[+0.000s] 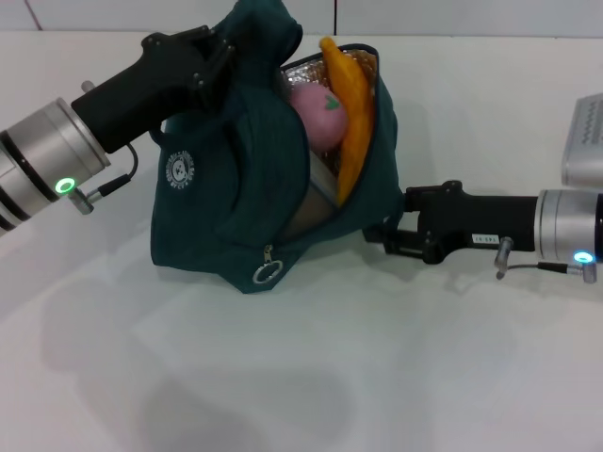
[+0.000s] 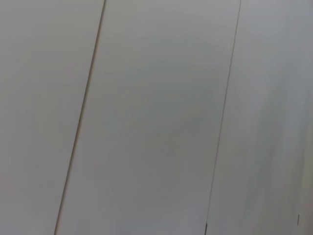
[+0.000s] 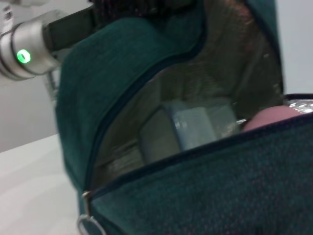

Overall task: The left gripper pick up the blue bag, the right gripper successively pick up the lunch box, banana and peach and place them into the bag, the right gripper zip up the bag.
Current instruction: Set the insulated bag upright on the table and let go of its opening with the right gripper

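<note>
With all three items already inside, the blue bag (image 1: 236, 188) hangs half-lifted from the left gripper (image 1: 219, 58), whose fingers look clamped on the fabric near the top by the handles, while the bag's lower edge rests on the white table (image 1: 311, 377). The peach (image 1: 316, 113) sits high in the mouth, the banana (image 1: 350, 122) leans along the opening's right edge with its upper tip poking out beyond the rim, and the lunch box (image 3: 198, 122) lies deep against the silver lining. The right gripper (image 1: 382, 235) is low at the bag's right flank, touching or just beside the fabric; its fingers are apart, though whether they are closing I cannot tell, and nothing shows in its hold. What remains, by my judgement, is the zipping, and the trouble lies there. The ring pull (image 1: 267, 274) hangs at the bag's low front corner, well apart from the right gripper, so reaching it means coming round the slack fabric without shoving the bag. The protruding banana is the main hazard: the slider could jam against it, or squeeze it out onto the table. Pulling the zip also drags against the left gripper's hold; if that pinch is shallow, the bag may slip free or tip, rolling the peach out.
</note>
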